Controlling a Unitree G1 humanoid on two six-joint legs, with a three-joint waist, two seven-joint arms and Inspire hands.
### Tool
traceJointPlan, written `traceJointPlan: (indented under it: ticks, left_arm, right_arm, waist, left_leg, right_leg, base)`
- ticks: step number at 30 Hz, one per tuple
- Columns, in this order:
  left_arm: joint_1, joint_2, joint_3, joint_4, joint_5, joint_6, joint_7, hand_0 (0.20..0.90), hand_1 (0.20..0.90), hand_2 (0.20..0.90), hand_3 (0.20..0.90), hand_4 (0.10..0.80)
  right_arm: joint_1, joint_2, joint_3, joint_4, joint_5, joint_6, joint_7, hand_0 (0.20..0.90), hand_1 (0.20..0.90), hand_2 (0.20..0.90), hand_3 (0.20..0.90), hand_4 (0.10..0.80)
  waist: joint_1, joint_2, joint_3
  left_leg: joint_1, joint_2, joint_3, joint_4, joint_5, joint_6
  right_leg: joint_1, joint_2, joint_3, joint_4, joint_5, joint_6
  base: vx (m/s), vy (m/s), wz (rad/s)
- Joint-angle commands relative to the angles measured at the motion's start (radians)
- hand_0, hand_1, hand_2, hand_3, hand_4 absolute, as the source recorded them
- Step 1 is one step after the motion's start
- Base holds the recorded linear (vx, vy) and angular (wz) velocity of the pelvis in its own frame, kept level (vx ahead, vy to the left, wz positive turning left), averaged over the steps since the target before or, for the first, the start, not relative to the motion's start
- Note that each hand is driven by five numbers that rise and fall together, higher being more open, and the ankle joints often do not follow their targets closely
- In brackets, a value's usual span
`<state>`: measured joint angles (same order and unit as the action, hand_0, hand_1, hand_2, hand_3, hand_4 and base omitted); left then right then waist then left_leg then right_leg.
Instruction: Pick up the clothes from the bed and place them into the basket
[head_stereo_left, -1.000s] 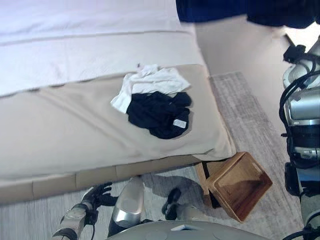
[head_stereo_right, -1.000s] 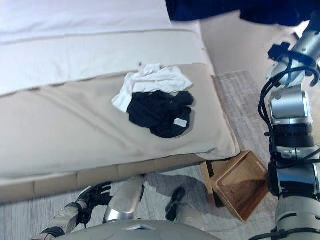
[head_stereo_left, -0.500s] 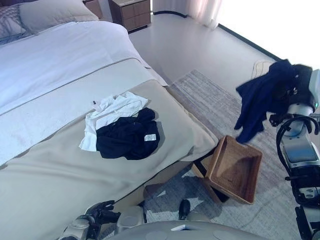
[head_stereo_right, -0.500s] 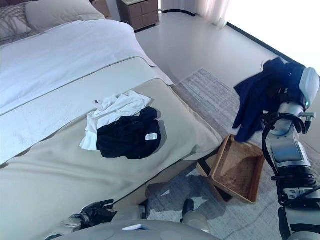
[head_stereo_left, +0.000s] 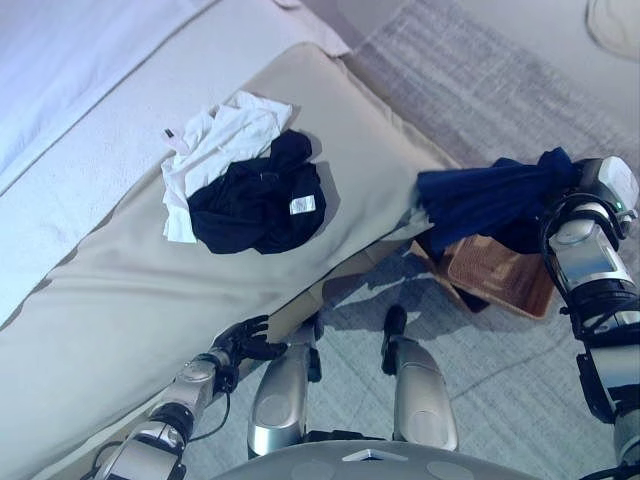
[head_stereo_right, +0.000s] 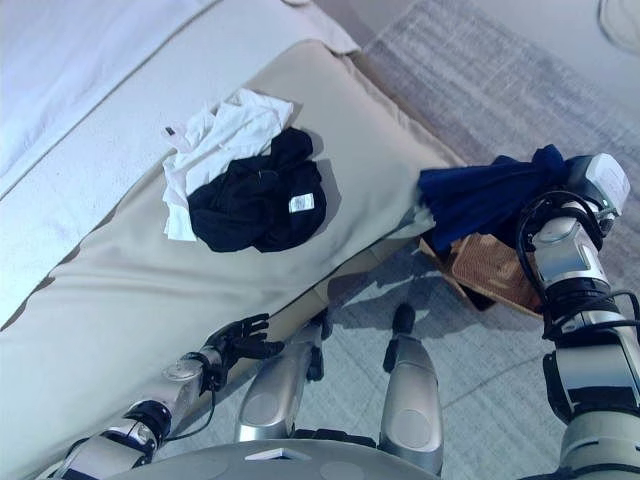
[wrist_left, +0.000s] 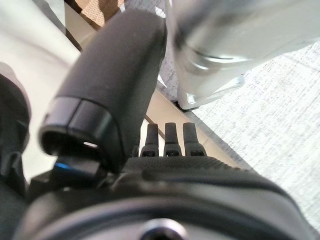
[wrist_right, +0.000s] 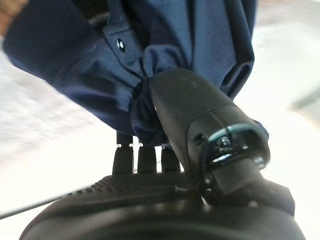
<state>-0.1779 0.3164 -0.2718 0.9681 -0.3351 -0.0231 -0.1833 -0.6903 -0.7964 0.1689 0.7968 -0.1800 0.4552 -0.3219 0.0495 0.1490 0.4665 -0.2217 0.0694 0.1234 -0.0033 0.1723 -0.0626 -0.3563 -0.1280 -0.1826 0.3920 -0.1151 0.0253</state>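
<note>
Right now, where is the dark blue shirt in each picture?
Left eye view: the dark blue shirt hangs at the right, over the brown wicker basket.
Right eye view: same spot, right side, off the bed's corner.
Left wrist view: not in it.
Right wrist view: it fills the top, bunched in the right hand.
Shared landmark: the basket, beside the beige bed cover in both eye views.

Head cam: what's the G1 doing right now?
It is moving laundry from the bed to the basket on the floor beside it. The right hand is shut on a navy garment, which is bunched up above the basket, not yet released. A white garment and a black garment still lie together on the bed. The left hand hangs open and empty by the bed edge.
</note>
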Motion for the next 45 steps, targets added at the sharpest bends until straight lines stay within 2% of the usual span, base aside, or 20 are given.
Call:
traceJointPlan:
  ticks: [1, 2, 6, 10, 13, 16, 17, 19, 20, 21, 23, 24, 27, 30, 33, 34, 40, 41, 43, 45]
  left_arm:
    - [0.005, 0.062, -0.033, -0.033, -0.049, -0.007, 0.001, 0.900, 0.900, 0.900, 0.900, 0.800]
    - [0.002, 0.074, -0.031, -0.039, -0.050, 0.001, -0.003, 0.900, 0.900, 0.900, 0.900, 0.800]
    - [-0.007, 0.108, -0.024, -0.053, -0.039, 0.022, -0.014, 0.900, 0.900, 0.900, 0.900, 0.800]
    - [-0.005, 0.142, -0.019, -0.066, -0.035, 0.038, -0.022, 0.900, 0.900, 0.900, 0.900, 0.800]
    - [0.003, 0.148, -0.015, -0.074, -0.033, 0.043, -0.019, 0.900, 0.900, 0.900, 0.900, 0.800]
    - [0.018, 0.144, -0.012, -0.085, -0.038, 0.045, -0.013, 0.900, 0.900, 0.900, 0.900, 0.800]
    - [0.031, 0.140, -0.006, -0.093, -0.041, 0.045, -0.012, 0.900, 0.900, 0.900, 0.900, 0.800]
    - [0.056, 0.128, 0.007, -0.097, -0.044, 0.039, -0.011, 0.900, 0.900, 0.900, 0.900, 0.800]
    - [0.062, 0.120, 0.016, -0.097, -0.047, 0.039, -0.010, 0.900, 0.900, 0.900, 0.900, 0.800]
    - [0.071, 0.111, 0.029, -0.090, -0.047, 0.036, -0.014, 0.900, 0.900, 0.900, 0.900, 0.800]
    - [0.081, 0.093, 0.051, -0.083, -0.047, 0.039, -0.018, 0.900, 0.900, 0.900, 0.900, 0.800]
    - [0.087, 0.083, 0.062, -0.076, -0.043, 0.039, -0.022, 0.900, 0.900, 0.900, 0.900, 0.800]
    - [0.095, 0.063, 0.061, -0.052, -0.042, 0.022, -0.028, 0.900, 0.900, 0.900, 0.900, 0.800]
    - [0.085, 0.059, 0.043, -0.034, -0.048, 0.001, -0.031, 0.900, 0.900, 0.900, 0.900, 0.800]
    - [0.074, 0.067, 0.030, -0.027, -0.048, -0.012, -0.033, 0.900, 0.900, 0.900, 0.900, 0.800]
    - [0.059, 0.079, 0.023, -0.023, -0.060, -0.012, -0.028, 0.900, 0.900, 0.900, 0.900, 0.800]
    - [0.031, 0.113, 0.023, -0.015, -0.087, 0.007, -0.015, 0.900, 0.900, 0.900, 0.900, 0.800]
    - [0.029, 0.118, 0.026, -0.012, -0.094, 0.009, -0.012, 0.900, 0.900, 0.900, 0.900, 0.800]
    - [0.027, 0.131, 0.047, 0.001, -0.103, 0.013, -0.011, 0.900, 0.900, 0.900, 0.900, 0.800]
    - [0.029, 0.136, 0.055, 0.004, -0.105, 0.012, -0.011, 0.900, 0.900, 0.900, 0.900, 0.800]
  right_arm:
    - [-0.159, -0.211, 0.146, 0.023, -0.202, 0.097, 0.097, 0.900, 0.900, 0.900, 0.900, 0.800]
    - [-0.179, -0.233, 0.185, 0.068, -0.262, 0.146, 0.184, 0.900, 0.900, 0.900, 0.900, 0.800]
    - [-0.183, -0.278, 0.234, 0.210, -0.345, 0.201, 0.325, 0.900, 0.900, 0.900, 0.900, 0.800]
    - [-0.140, -0.312, 0.192, 0.249, -0.310, 0.203, 0.270, 0.900, 0.900, 0.900, 0.900, 0.800]
    - [-0.119, -0.327, 0.148, 0.218, -0.259, 0.181, 0.181, 0.900, 0.900, 0.900, 0.900, 0.800]
    - [-0.122, -0.356, 0.129, 0.130, -0.198, 0.097, 0.046, 0.900, 0.900, 0.900, 0.900, 0.800]
    - [-0.123, -0.369, 0.108, 0.018, -0.207, 0.079, -0.003, 0.900, 0.900, 0.900, 0.900, 0.800]
    - [-0.115, -0.362, 0.068, -0.175, -0.250, -0.035, -0.040, 0.900, 0.900, 0.900, 0.900, 0.800]
    - [-0.108, -0.349, 0.051, -0.281, -0.268, -0.060, -0.024, 0.900, 0.900, 0.900, 0.900, 0.800]
    - [-0.101, -0.330, 0.043, -0.375, -0.302, -0.143, 0.020, 0.900, 0.900, 0.900, 0.900, 0.800]
    - [-0.080, -0.296, 0.049, -0.534, -0.276, -0.204, 0.104, 0.900, 0.900, 0.900, 0.900, 0.800]
    - [-0.075, -0.277, 0.064, -0.564, -0.296, -0.289, 0.156, 0.900, 0.900, 0.900, 0.900, 0.800]
    - [-0.088, -0.225, 0.135, -0.558, -0.304, -0.391, 0.266, 0.900, 0.900, 0.900, 0.900, 0.800]
    - [-0.105, -0.156, 0.205, -0.493, -0.353, -0.411, 0.317, 0.900, 0.900, 0.900, 0.900, 0.800]
    - [-0.127, -0.110, 0.253, -0.452, -0.371, -0.379, 0.326, 0.900, 0.900, 0.900, 0.900, 0.800]
    - [-0.146, -0.074, 0.286, -0.404, -0.341, -0.353, 0.320, 0.900, 0.900, 0.900, 0.900, 0.800]
    - [-0.214, 0.013, 0.345, -0.260, -0.255, -0.249, 0.321, 0.900, 0.900, 0.900, 0.900, 0.800]
    - [-0.227, 0.030, 0.352, -0.224, -0.237, -0.232, 0.316, 0.900, 0.900, 0.900, 0.900, 0.800]
    - [-0.278, 0.087, 0.379, -0.085, -0.189, -0.136, 0.359, 0.900, 0.900, 0.900, 0.900, 0.800]
    - [-0.296, 0.112, 0.386, 0.000, -0.181, -0.120, 0.383, 0.900, 0.900, 0.900, 0.900, 0.800]
  waist:
    - [-0.009, -0.027, -0.044]
    - [-0.006, -0.029, -0.043]
    - [-0.002, -0.044, -0.047]
    - [0.002, -0.066, -0.054]
    - [0.002, -0.084, -0.062]
    - [-0.002, -0.095, -0.074]
    - [-0.004, -0.096, -0.077]
    - [-0.007, -0.101, -0.086]
    - [-0.008, -0.103, -0.089]
    - [-0.009, -0.108, -0.095]
    - [-0.006, -0.115, -0.107]
    - [0.000, -0.120, -0.115]
    - [0.029, -0.131, -0.125]
    - [0.070, -0.136, -0.109]
    - [0.102, -0.140, -0.089]
    - [0.139, -0.143, -0.070]
    - [0.205, -0.142, -0.034]
    - [0.218, -0.140, -0.028]
    - [0.267, -0.139, -0.009]
    - [0.293, -0.139, -0.001]
  left_leg:
    - [-0.026, -0.014, -0.034, 0.123, -0.164, -0.006]
    - [-0.029, -0.015, -0.036, 0.118, -0.160, -0.006]
    - [-0.025, -0.012, -0.037, 0.091, -0.149, -0.004]
    - [-0.014, -0.008, -0.039, 0.075, -0.149, -0.001]
    - [-0.001, -0.008, -0.038, 0.064, -0.153, 0.002]
    - [0.022, -0.010, -0.032, 0.049, -0.156, 0.003]
    - [0.016, -0.013, -0.024, 0.047, -0.138, 0.009]
    - [0.029, -0.019, -0.020, 0.040, -0.142, 0.009]
    - [0.034, -0.025, -0.019, 0.035, -0.142, 0.010]
    - [0.039, -0.030, -0.017, 0.034, -0.146, 0.011]
    - [0.052, -0.042, -0.018, 0.028, -0.149, 0.015]
    - [0.054, -0.049, -0.022, 0.032, -0.154, 0.018]
    - [0.052, -0.063, -0.039, 0.044, -0.161, 0.028]
    - [0.035, -0.074, -0.063, 0.072, -0.167, 0.040]
    - [0.032, -0.080, -0.090, 0.095, -0.192, 0.043]
    - [0.013, -0.087, -0.107, 0.106, -0.191, 0.053]
    - [-0.026, -0.108, -0.164, 0.105, -0.174, 0.072]
    - [-0.033, -0.110, -0.174, 0.104, -0.171, 0.074]
    - [-0.062, -0.120, -0.200, 0.099, -0.158, 0.078]
    - [-0.074, -0.119, -0.209, 0.094, -0.151, 0.076]
  right_leg:
    - [0.057, 0.022, -0.074, -0.066, -0.053, -0.037]
    - [0.052, 0.024, -0.074, -0.070, -0.050, -0.037]
    - [0.058, 0.034, -0.076, -0.096, -0.036, -0.032]
    - [0.075, 0.040, -0.080, -0.119, -0.021, -0.024]
    - [0.095, 0.046, -0.077, -0.146, -0.005, -0.015]
    - [0.125, 0.049, -0.078, -0.183, 0.011, -0.004]
    - [0.126, 0.048, -0.088, -0.201, 0.039, -0.006]
    - [0.139, 0.048, -0.086, -0.218, 0.044, 0.003]
    - [0.144, 0.047, -0.085, -0.226, 0.048, 0.007]
    - [0.150, 0.045, -0.084, -0.236, 0.050, 0.012]
    - [0.167, 0.041, -0.085, -0.257, 0.057, 0.017]
    - [0.176, 0.037, -0.088, -0.268, 0.060, 0.019]
    - [0.196, 0.026, -0.107, -0.281, 0.066, 0.020]
    - [0.201, 0.011, -0.137, -0.263, 0.064, 0.021]
    - [0.209, 0.000, -0.148, -0.233, 0.037, 0.028]
    - [0.205, -0.011, -0.168, -0.209, 0.033, 0.031]
    - [0.190, -0.031, -0.205, -0.166, 0.029, 0.035]
    - [0.187, -0.034, -0.212, -0.162, 0.029, 0.034]
    - [0.187, -0.048, -0.240, -0.157, 0.029, 0.037]
    - [0.191, -0.058, -0.264, -0.160, 0.032, 0.040]
  base:
    - [-0.106, -0.025, -0.04]
    - [-0.082, -0.023, -0.02]
    - [-0.053, -0.048, 0.05]
    - [-0.006, -0.041, 0.14]
    - [0.007, 0.010, -0.01]
    - [0.003, 0.087, -0.03]
    - [-0.028, 0.168, 0.00]
    - [0.015, 0.211, -0.08]
    - [0.046, 0.233, -0.15]
    - [0.061, 0.246, -0.12]
    - [0.080, 0.248, -0.03]
    - [0.087, 0.241, 0.02]
    - [0.074, 0.205, 0.12]
    - [0.010, 0.156, 0.30]
    - [0.062, 0.079, 0.50]
    - [0.009, 0.094, 0.52]
    - [0.012, 0.060, 0.48]
    - [0.010, 0.084, 0.32]
    - [0.015, 0.084, 0.24]
    - [0.015, 0.028, 0.32]
